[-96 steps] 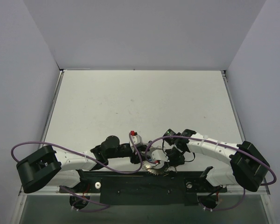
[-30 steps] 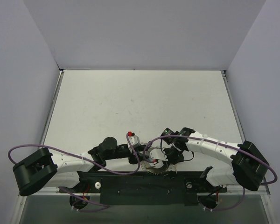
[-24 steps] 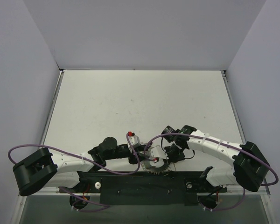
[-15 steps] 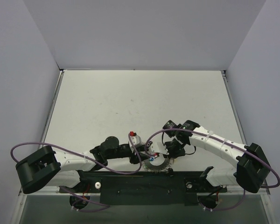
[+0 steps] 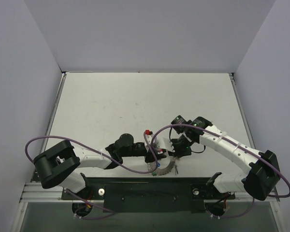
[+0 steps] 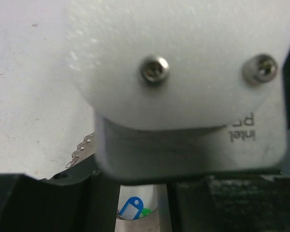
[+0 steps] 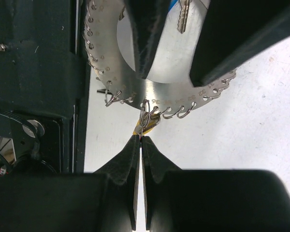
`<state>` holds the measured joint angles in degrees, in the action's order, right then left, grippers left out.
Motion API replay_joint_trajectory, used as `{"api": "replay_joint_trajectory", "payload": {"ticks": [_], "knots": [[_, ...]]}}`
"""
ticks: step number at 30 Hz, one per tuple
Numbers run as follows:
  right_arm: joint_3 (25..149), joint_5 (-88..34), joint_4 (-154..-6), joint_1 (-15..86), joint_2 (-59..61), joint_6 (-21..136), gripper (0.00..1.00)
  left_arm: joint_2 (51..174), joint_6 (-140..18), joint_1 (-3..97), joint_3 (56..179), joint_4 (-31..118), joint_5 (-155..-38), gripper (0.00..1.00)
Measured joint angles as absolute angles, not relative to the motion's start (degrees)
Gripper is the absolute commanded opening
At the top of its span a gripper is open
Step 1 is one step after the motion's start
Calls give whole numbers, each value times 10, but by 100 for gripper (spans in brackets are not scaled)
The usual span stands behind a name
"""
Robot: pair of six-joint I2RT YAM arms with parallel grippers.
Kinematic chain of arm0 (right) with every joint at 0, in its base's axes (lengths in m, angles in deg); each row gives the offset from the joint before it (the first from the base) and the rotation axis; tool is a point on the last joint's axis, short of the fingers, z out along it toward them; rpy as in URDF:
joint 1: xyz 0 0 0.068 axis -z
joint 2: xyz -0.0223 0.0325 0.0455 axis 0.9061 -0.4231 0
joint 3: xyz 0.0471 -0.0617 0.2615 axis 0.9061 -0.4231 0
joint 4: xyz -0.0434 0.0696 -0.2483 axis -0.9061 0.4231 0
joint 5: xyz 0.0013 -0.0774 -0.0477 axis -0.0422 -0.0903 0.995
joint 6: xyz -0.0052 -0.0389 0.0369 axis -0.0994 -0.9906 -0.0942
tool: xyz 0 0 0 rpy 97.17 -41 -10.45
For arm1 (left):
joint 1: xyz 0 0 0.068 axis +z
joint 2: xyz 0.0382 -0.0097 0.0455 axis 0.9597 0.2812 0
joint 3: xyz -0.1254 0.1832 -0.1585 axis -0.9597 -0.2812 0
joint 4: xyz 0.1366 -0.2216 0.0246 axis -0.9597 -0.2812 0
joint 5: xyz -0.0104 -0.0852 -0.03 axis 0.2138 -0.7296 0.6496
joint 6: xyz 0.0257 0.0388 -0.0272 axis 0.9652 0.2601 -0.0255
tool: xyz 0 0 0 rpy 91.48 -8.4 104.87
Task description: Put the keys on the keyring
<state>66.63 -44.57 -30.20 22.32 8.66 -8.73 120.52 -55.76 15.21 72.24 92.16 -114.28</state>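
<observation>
The left arm is swinging in toward the keyring (image 5: 167, 167) and the right arm is drawing back from it, and the flat-lying keyring is shifting a little with them, so the threading seems under way, not done. The left gripper (image 7: 173, 72) is straddling the keyring's band, fingers apart, its grip impossible to tell. The right gripper (image 7: 139, 138), just outside the rim, is pinching nearly shut on the yellow key (image 7: 149, 126), whose wire loop is pointing radially outward.

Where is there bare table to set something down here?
Free: the far half of the table, from the back wall to mid-table. Crowded: near-edge centre, where the left pincer and right pincer meet at the keyring.
</observation>
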Motion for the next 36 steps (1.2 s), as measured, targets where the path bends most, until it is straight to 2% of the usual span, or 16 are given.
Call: {"api": "replay_joint_trajectory", "payload": {"ticks": [8, 21, 36], "knots": [[669, -475, -299, 238, 87, -78, 0, 1244, -579, 152, 725, 941, -1158, 39], [646, -501, -320, 265, 87, -62, 0, 1342, -643, 152, 722, 1080, -1164, 39], [660, -532, -309, 294, 87, -59, 0, 1360, -645, 157, 710, 1137, -1174, 39]]}}
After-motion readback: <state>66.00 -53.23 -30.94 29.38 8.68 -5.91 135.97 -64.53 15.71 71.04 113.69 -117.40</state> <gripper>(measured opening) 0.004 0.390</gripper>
